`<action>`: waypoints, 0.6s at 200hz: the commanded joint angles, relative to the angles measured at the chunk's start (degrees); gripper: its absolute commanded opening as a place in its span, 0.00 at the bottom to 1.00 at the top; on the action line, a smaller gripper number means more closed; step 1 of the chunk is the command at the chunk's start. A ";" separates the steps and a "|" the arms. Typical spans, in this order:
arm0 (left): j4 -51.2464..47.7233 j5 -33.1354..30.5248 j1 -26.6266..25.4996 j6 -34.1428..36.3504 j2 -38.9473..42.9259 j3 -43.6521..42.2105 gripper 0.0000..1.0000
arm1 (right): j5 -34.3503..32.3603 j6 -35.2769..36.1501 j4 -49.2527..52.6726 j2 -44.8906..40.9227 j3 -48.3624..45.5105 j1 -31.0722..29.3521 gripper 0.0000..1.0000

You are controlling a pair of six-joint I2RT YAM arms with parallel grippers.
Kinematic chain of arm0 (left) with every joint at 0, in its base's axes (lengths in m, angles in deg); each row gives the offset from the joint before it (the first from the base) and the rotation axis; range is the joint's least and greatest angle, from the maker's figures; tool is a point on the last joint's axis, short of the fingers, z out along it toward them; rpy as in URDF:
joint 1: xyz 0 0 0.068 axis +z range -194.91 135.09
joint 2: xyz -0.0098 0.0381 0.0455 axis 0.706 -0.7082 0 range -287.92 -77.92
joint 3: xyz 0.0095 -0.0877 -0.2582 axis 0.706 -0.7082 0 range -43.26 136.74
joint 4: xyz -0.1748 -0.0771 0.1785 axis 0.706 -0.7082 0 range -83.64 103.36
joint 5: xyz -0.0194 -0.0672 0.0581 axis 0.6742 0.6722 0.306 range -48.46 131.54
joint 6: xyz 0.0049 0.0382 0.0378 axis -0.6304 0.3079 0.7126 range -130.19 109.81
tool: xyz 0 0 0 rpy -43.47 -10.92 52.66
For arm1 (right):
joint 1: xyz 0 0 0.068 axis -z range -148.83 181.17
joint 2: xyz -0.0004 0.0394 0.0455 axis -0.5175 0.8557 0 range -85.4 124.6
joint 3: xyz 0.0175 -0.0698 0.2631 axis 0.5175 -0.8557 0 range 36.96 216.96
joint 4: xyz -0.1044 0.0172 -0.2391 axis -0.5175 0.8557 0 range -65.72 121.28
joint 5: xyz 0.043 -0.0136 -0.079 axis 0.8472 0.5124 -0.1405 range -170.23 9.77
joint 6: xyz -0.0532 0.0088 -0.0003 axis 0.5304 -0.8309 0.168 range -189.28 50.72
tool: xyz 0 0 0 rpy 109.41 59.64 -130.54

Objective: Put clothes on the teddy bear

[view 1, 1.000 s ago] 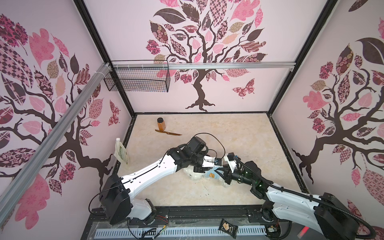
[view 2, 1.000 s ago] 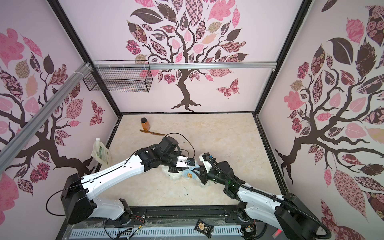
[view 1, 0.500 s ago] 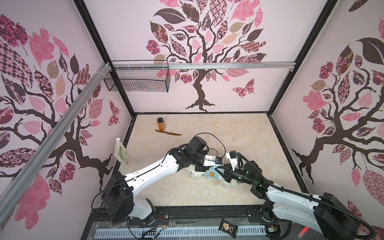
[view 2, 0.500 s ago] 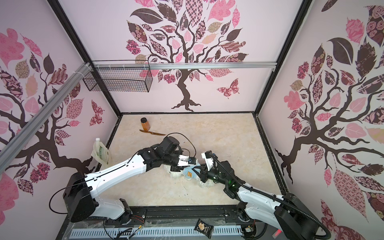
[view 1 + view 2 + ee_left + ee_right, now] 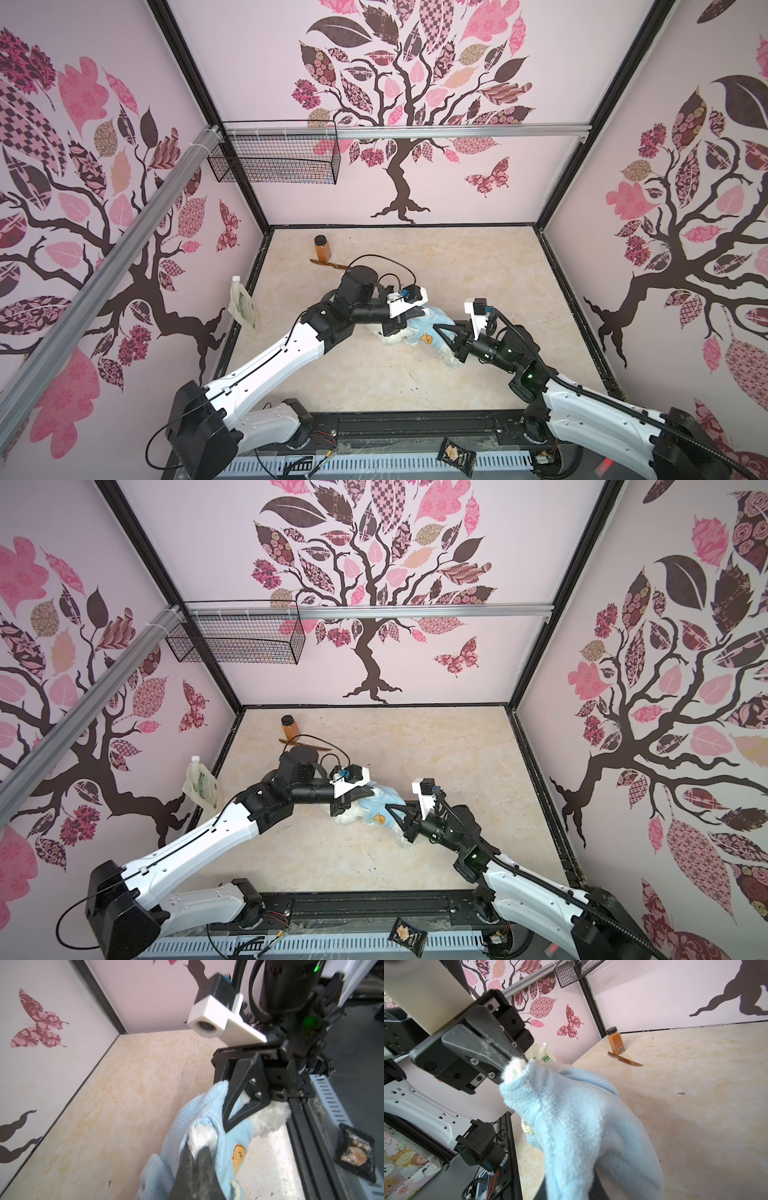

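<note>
black wire mesh basket (image 5: 274,160) is hung on the aluminium rail at the back left corner; its contents cannot be made out through the mesh. small clear jar with a black lid (image 5: 322,246) is stood at the back left of the beige marble-look tabletop (image 5: 457,270) and is filled with orange-brown contents. a white label with a barcode is seen on it in the right wrist view, text unreadable. brown wooden knife (image 5: 328,264) is laid just beside the jar. white soft pouch with green print and a spout (image 5: 242,305) is seen at the left wall, print unreadable. black crinkled snack packet (image 5: 457,454) is laid on the front frame, writing not legible.

white fluffy plush teddy bear (image 5: 390,340) is held up above mid-table between both arms, mostly covered by the light blue fleece shirt (image 5: 571,1115), nubbly in texture, with an orange bear-face patch (image 5: 424,339) sewn on. a white furry paw is poked out of a sleeve end and is pinched by the left gripper (image 5: 520,1059), jaws clenched on it. right gripper (image 5: 226,1128) is clamped on the shirt fabric, black triangular fingers (image 5: 241,1084) pressed into the fleece.
</note>
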State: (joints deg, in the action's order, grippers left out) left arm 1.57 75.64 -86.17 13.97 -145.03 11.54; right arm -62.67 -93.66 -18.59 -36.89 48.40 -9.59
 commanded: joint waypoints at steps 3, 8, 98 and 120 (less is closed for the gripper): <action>13.16 4.95 1.75 -14.02 2.65 -3.68 0.00 | -4.11 0.08 2.79 -0.01 -1.33 0.59 0.05; 14.99 5.20 2.08 -16.03 3.14 -4.37 0.00 | -4.51 -0.05 3.37 0.04 -1.53 0.59 0.05; 10.08 -0.67 1.94 -16.99 6.34 -10.54 0.00 | -0.80 6.76 4.65 3.98 1.37 0.65 0.01; 5.33 -2.83 1.18 -12.09 5.63 -10.55 0.00 | 2.51 9.49 4.75 4.72 3.23 0.66 0.00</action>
State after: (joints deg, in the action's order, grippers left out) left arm 13.75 76.65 -84.68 -6.94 -140.31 -1.04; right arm -61.91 -88.32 -16.17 -32.97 48.45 -9.63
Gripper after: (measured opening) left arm 0.048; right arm 0.141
